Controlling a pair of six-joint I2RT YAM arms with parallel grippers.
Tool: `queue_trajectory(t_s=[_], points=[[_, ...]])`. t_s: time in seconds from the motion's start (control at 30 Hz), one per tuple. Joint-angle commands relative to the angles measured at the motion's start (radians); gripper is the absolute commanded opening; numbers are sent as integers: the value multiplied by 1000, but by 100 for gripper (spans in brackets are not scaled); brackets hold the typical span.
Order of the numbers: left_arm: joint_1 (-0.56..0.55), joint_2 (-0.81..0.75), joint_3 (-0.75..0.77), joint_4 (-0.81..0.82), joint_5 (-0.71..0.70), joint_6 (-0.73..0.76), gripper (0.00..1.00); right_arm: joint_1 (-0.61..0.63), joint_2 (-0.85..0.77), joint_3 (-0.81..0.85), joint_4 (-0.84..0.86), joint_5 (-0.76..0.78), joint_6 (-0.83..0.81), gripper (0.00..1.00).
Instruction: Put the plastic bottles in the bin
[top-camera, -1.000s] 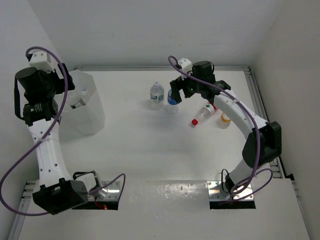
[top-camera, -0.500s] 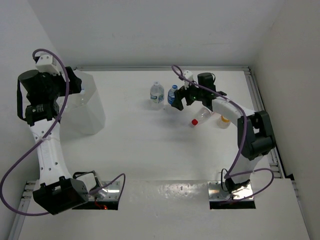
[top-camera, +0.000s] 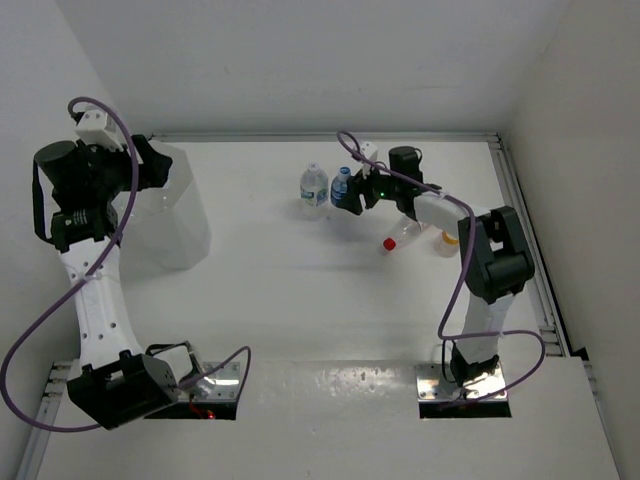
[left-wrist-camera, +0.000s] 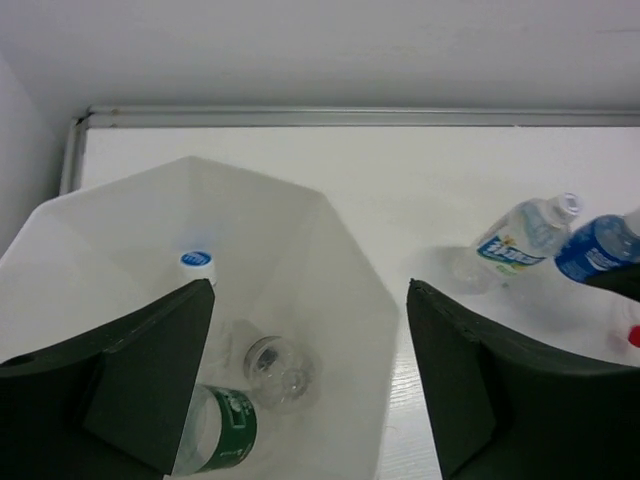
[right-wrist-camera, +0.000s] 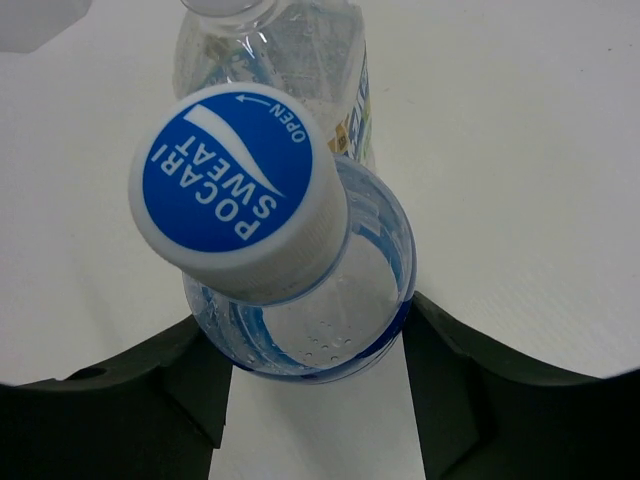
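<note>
The translucent white bin (top-camera: 175, 225) stands at the left. My left gripper (top-camera: 150, 172) hovers open over the bin (left-wrist-camera: 340, 215) with nothing between its fingers. Inside lie a green-label bottle (left-wrist-camera: 218, 432), a crushed clear bottle (left-wrist-camera: 277, 372) and a blue-capped one (left-wrist-camera: 197, 262). At the table's far middle, my right gripper (top-camera: 352, 192) is shut on the upright blue-label bottle (top-camera: 342, 184); both fingers press the sides of the blue-label bottle (right-wrist-camera: 310, 310) below its blue cap (right-wrist-camera: 235, 185). Another clear bottle (top-camera: 314, 188) stands just left of it.
A red-capped bottle (top-camera: 403, 231) lies on its side right of my right gripper, with a short yellow-capped bottle (top-camera: 451, 240) beyond it. A metal rail (top-camera: 320, 137) runs along the table's far edge, with white walls around.
My right arm came down and reached left to the blue-label bottle, and its jaws closed on it. The left gripper shifted slightly above the bin and stayed open.
</note>
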Motion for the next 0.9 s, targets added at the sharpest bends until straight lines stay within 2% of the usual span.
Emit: queue_trajectory(t_s=[0.0,0.07,0.1,0.13,0.3,0.37,0.57,0.7,0.87], points=[[14,-36,1,97,253,13,84,-15,-81,33,32,-52,-15,41],[14,-45,-8,128,358,1,82,-32,-119,-3,2,-70,-23,31],[14,-54,-8,167,415,-14,80,-35,-189,-10,-21,-99,-32,28],[14,-55,-8,186,525,-25,78,-38,-211,-15,-56,-114,-41,23],[-104,-64,1,202,725,-36,75,-9,-378,59,-316,-265,-66,18],[-189,-76,1,202,725,-36,75,58,-435,126,-436,-322,-69,18],[-425,-85,-8,246,633,-70,73,247,-437,246,-564,-323,-31,17],[-525,-94,-19,272,587,-91,69,335,-389,332,-603,-286,-21,17],[-576,-94,-46,307,587,-116,68,407,-327,411,-632,-251,-26,17]])
